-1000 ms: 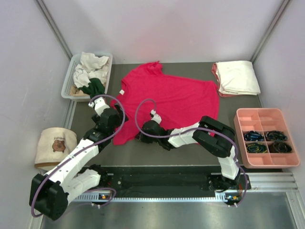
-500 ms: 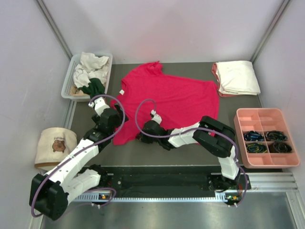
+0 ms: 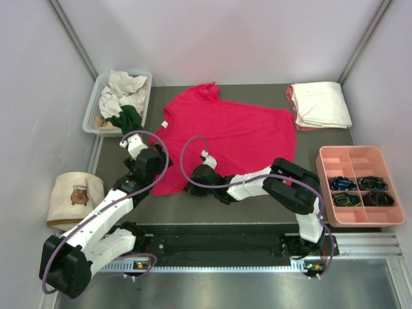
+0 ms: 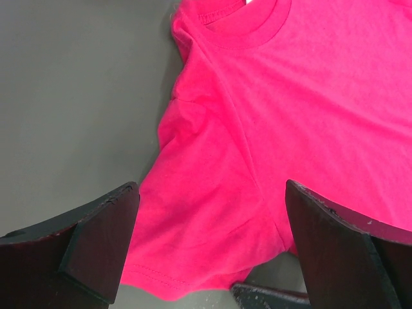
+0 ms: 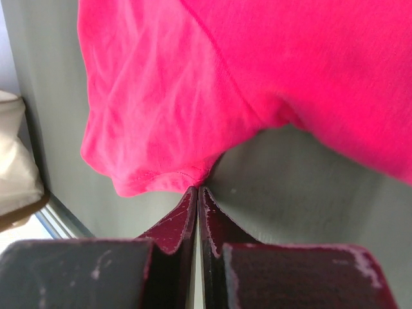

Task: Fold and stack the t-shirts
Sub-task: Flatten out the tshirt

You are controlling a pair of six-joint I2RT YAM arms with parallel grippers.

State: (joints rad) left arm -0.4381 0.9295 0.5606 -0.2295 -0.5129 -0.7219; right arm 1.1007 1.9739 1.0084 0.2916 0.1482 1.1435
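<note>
A crimson-red t-shirt (image 3: 225, 135) lies spread flat mid-table, its collar (image 4: 248, 22) toward the left. My right gripper (image 3: 189, 187) is low at the shirt's near-left corner, shut on the hem of the sleeve (image 5: 154, 174), which bunches at its fingertips (image 5: 199, 188). The left gripper (image 3: 154, 166) hovers open just above that same sleeve (image 4: 206, 212), one finger on each side and nothing between them. A folded cream-white t-shirt (image 3: 322, 103) rests on a salmon-pink one at the back right. More crumpled t-shirts, white and dark green (image 3: 127, 118), fill a bin at the back left.
The clear bin (image 3: 90, 112) stands at the table's back-left corner. At the right edge is a pink compartment tray (image 3: 358, 158) holding small dark items. A round beige bear-print bag (image 3: 76, 196) sits off the table's left side, near my left arm.
The right gripper has closed on the sleeve hem. Both wrists have barely moved; the shirt lies as before.
</note>
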